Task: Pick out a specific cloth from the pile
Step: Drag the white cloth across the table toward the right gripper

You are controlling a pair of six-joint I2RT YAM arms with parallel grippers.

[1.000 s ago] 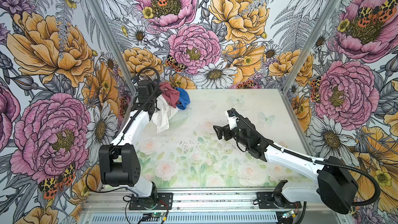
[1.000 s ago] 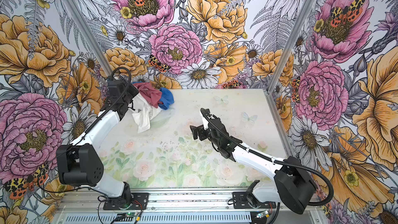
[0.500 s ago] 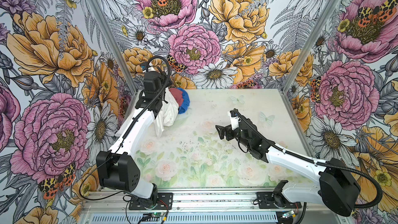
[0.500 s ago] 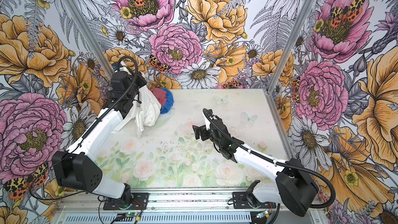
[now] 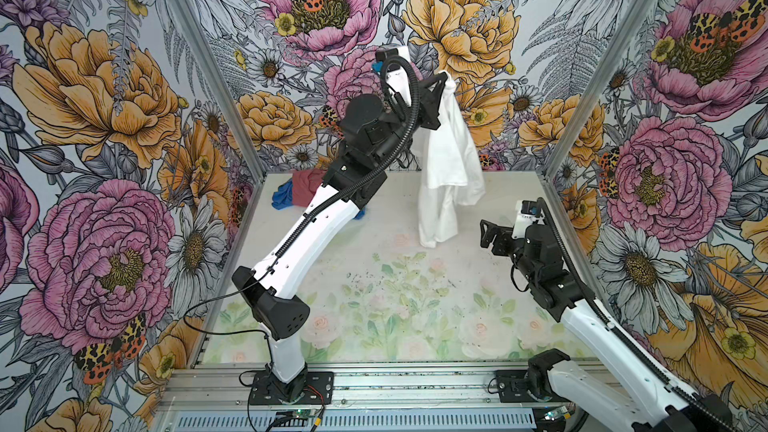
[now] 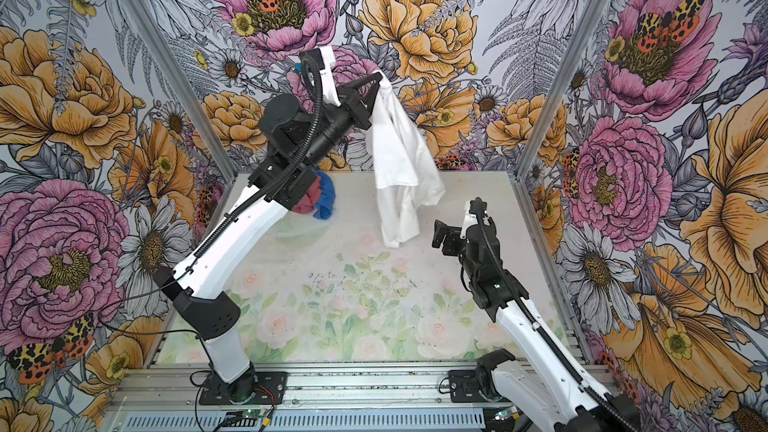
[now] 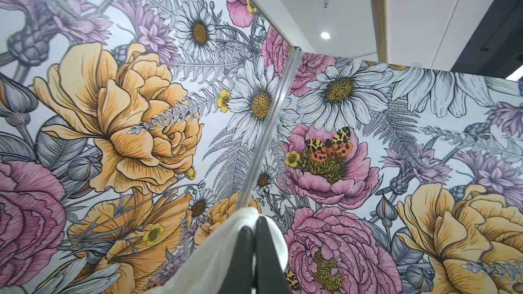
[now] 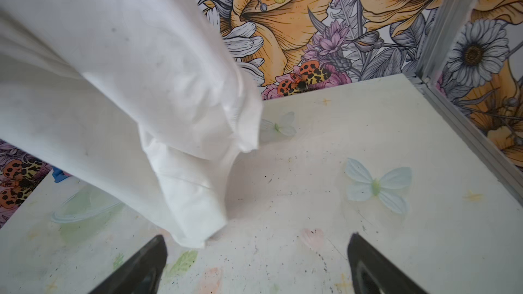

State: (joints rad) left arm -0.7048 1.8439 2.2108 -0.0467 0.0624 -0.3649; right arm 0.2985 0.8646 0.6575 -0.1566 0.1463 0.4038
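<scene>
Now left end effector (image 5: pixel 446 76) pinches cloth (image 5: pixel 449 160), dangling below — right end effector (image 8: pixel 257 236) gaping, empty.

A pale table (image 5: pixel 395 309), printed with faint flowers and butterflies, is flecked with dark specks. The pile (image 5: pixel 297 193), 1 blue and 1 red-pink garment, is heaped at its far left corner.

Bright, even light fills all views. In the right wrist view the cloth (image 8: pixel 119 86) is soft and blurred; just beneath it a faint shadow lies on the tabletop (image 8: pixel 424 151).
</scene>
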